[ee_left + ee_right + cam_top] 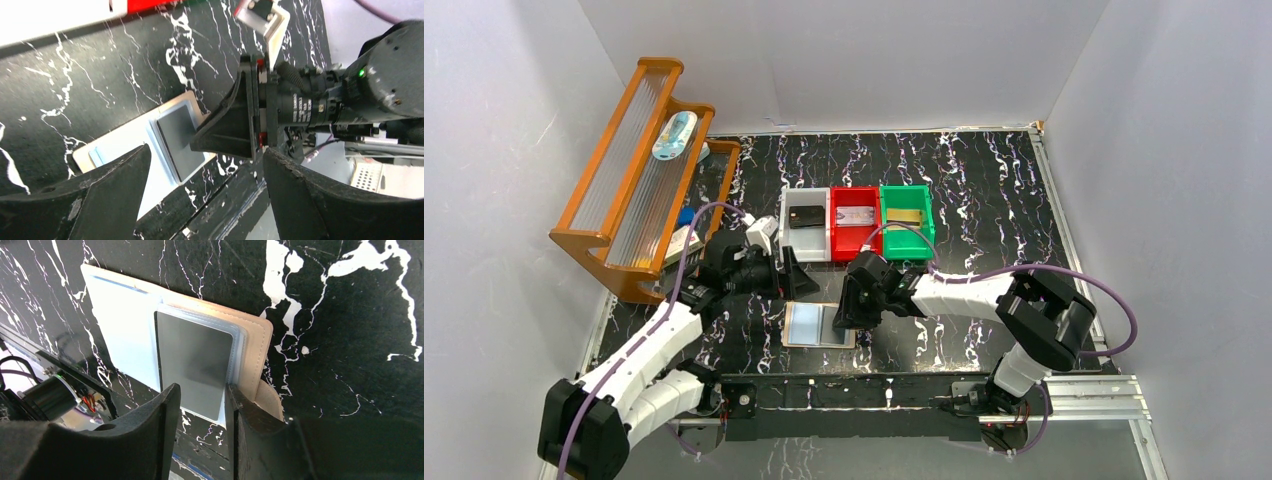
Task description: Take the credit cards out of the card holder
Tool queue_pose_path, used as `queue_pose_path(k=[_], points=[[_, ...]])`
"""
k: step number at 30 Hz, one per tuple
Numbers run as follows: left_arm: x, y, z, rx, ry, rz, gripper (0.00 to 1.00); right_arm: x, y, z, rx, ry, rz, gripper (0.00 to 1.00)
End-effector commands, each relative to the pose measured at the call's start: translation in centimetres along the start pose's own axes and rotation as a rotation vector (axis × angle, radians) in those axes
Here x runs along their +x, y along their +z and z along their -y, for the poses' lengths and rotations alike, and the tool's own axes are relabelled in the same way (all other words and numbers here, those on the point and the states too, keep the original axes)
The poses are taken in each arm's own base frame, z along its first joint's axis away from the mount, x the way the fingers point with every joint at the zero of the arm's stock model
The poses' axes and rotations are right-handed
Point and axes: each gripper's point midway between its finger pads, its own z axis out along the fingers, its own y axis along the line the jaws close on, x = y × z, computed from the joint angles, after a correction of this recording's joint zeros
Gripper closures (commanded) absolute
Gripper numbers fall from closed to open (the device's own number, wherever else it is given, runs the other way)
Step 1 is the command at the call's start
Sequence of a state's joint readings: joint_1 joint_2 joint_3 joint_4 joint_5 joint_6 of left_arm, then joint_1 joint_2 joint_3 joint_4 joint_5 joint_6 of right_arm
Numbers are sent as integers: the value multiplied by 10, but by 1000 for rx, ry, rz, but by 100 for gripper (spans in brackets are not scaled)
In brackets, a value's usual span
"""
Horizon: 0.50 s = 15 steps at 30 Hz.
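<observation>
Card holder [809, 325] lies spread open and flat on the worktop [984, 200], near the front edge between our two arms, its pale blue pockets facing up so the cards can be reached from above. Our right end effector [201, 390] hangs over its right half, jaws part-way apart and straddling the near edge of a grey card [195, 360] in a clear sleeve. Whether the fingers touch the card we cannot tell, since they hide that edge. Our left end effector [789, 272] hovers wide open and empty just behind the holder's left half, probably placed to pin it down. Behind stand a grey bin [806, 252], a red bin [852, 240] and a green bin [924, 232], likely where the cards go.
</observation>
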<state>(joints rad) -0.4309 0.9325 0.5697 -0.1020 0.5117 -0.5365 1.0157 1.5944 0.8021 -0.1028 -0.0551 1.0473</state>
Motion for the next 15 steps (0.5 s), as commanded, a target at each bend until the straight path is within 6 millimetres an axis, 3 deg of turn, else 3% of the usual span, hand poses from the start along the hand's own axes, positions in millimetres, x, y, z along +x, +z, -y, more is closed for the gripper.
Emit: queue_pose_path(k=[1, 8, 15], points=[[25, 1, 5, 72, -51, -100, 21, 9, 7, 22, 71, 36, -10, 54], [58, 5, -8, 55, -159, -194, 30, 9, 10, 31, 96, 59, -9, 57], [71, 9, -15, 41, -226, -226, 43, 9, 12, 32, 91, 67, -16, 59]])
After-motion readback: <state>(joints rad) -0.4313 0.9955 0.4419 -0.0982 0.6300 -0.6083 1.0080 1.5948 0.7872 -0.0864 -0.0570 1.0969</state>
